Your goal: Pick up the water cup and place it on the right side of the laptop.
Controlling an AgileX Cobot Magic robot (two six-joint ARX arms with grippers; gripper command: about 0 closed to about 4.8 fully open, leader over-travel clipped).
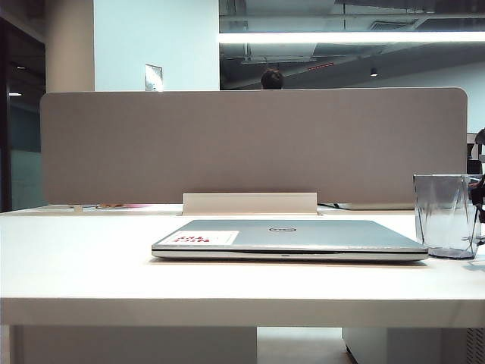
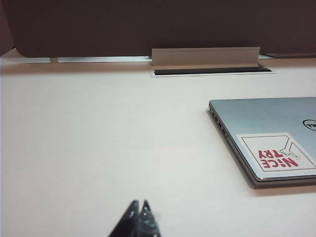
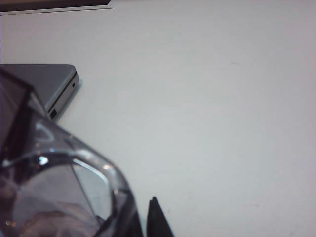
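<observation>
Here we are seeing the desk (image 1: pixel 91 258) carrying the closed laptop (image 1: pixel 292 236), with the water cup (image 1: pixel 445 216) standing upright just right of it, seemingly at its target. The right tool (image 3: pixel 123 217) is low beside the cup, grip uncertain, mostly cut off. The left tool (image 2: pixel 138 217) is waiting clenched, well apart.

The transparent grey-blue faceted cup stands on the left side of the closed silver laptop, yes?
No. In the exterior view the transparent grey-blue faceted cup stands upright on the right side of the closed silver laptop, beside the right gripper.
</observation>
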